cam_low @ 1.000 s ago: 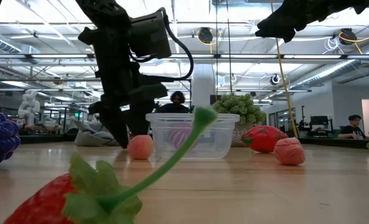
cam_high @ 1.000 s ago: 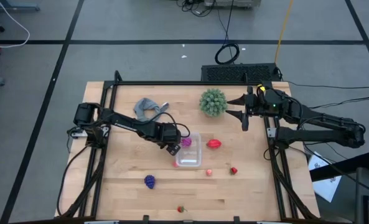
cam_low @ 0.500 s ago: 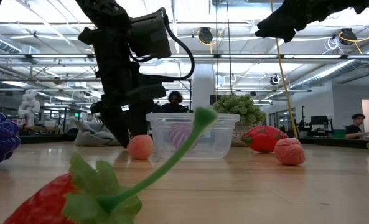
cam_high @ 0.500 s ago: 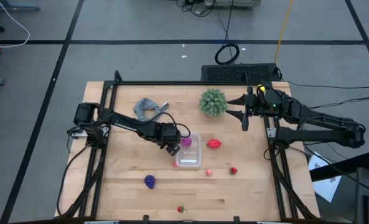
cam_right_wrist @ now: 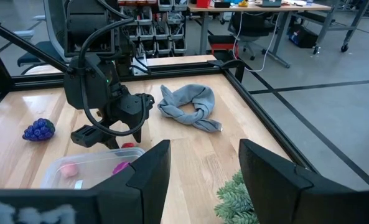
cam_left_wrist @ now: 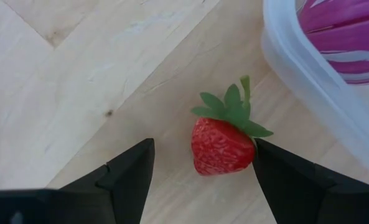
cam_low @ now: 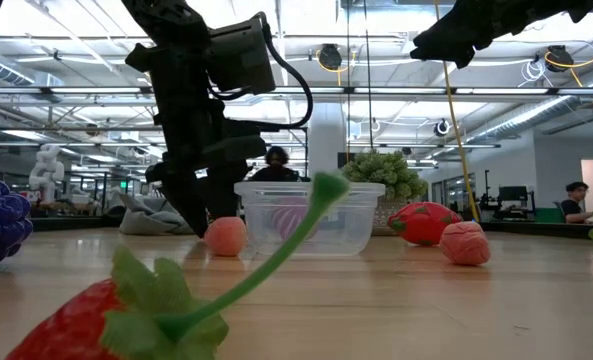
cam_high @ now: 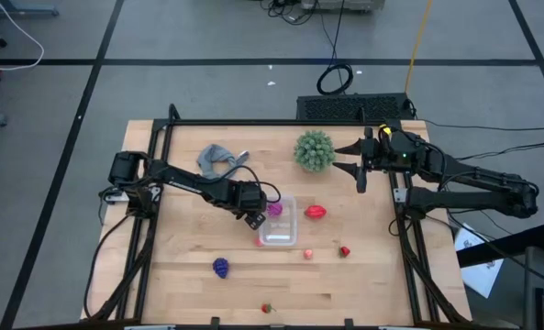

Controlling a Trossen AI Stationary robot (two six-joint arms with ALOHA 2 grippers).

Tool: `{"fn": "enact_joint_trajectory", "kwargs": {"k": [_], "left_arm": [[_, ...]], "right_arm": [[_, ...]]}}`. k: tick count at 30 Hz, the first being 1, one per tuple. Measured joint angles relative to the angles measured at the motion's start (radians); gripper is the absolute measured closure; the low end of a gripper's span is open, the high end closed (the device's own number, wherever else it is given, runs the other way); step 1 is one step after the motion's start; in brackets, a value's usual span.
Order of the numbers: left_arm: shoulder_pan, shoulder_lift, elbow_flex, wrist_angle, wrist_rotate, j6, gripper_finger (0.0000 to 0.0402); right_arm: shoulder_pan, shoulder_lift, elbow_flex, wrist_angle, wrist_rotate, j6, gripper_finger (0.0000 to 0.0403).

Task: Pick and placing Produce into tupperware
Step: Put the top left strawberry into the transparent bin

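The left tool hangs low over the desk just beside the clear container, its fingers spread apart on either side of a small strawberry lying on the wood, gripping nothing. A magenta vegetable sits inside the container. A red pepper, purple grapes and other small fruits lie scattered around. The right tool waits raised beside the green plant, fingers parted and empty.
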Motion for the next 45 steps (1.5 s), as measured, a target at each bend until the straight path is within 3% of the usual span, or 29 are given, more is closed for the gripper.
{"fn": "enact_joint_trajectory", "kwargs": {"k": [12, 22, 31, 37, 45], "left_arm": [[0.0, 0.0, 0.0, 0.0, 0.0, 0.0, 0.0138], [0.0, 0.0, 0.0, 0.003, 0.007, 0.017, 0.0204], [0.0, -0.005, 0.005, 0.002, 0.005, 0.028, 0.0241], [0.0, -0.057, 0.006, -0.027, 0.0, 0.047, 0.0248], [0.0, -0.217, 0.006, -0.156, -0.019, 0.049, 0.0249]], "right_arm": [[0.0, 0.0, 0.0, 0.0, 0.0, 0.0, 0.022], [0.0, 0.0, 0.0, 0.0, 0.0, 0.0, 0.022], [0.0, 0.0, 0.0, 0.0, 0.0, 0.001, 0.022], [0.0, 0.0, 0.0, 0.0, 0.0, 0.002, 0.022], [0.0, 0.0, 0.0, 0.001, 0.0, 0.002, 0.022]]}}
